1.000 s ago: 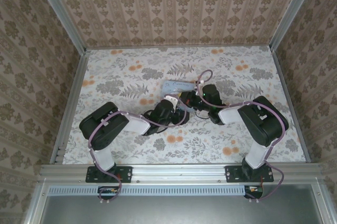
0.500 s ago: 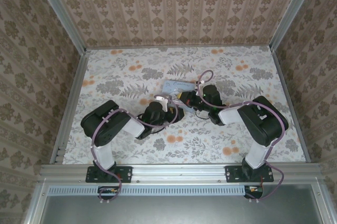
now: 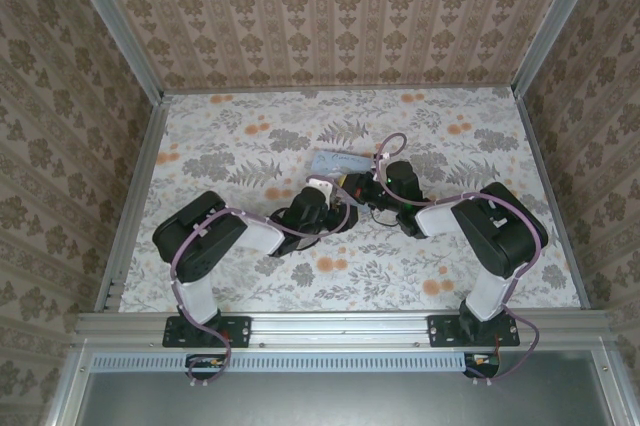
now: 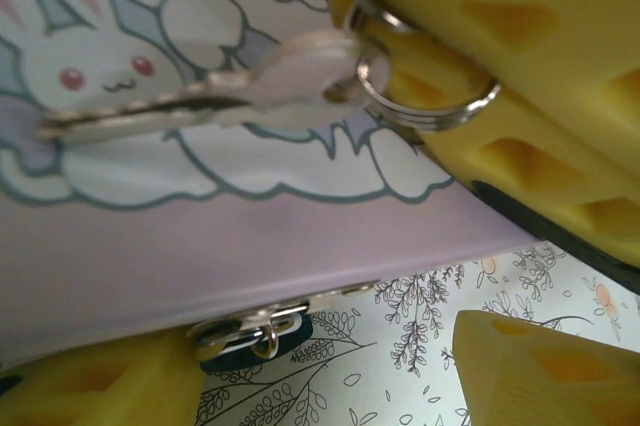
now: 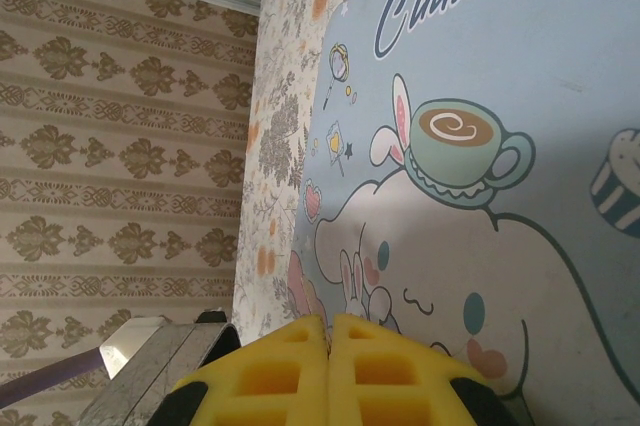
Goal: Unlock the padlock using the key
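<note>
The tiny dark teal padlock (image 4: pixel 297 330) hangs on the silvery latch at the front edge of the pastel cartoon tin (image 4: pixel 250 236). A silver key (image 4: pixel 180 111) hangs in the air over the tin's lid, its ring (image 4: pixel 425 106) against the yellow fingers (image 4: pixel 520 36) of my right gripper (image 5: pixel 329 321), which is shut on the key's head end. My left gripper (image 4: pixel 310 366) is open, one finger on each side of the padlock and just short of it. From above, both grippers (image 3: pixel 338 204) (image 3: pixel 352 184) meet at the near edge of the tin (image 3: pixel 338 162).
The tin lies on a floral tablecloth (image 3: pixel 240 136) near the table's middle. Patterned walls close in the back and both sides. Metal rails (image 3: pixel 135 196) run along the table's edges. The right arm's cable (image 3: pixel 390 141) loops above the tin.
My left arm drew back to the left, then came forward again toward the tin. The right gripper and the tin have stayed in place.
</note>
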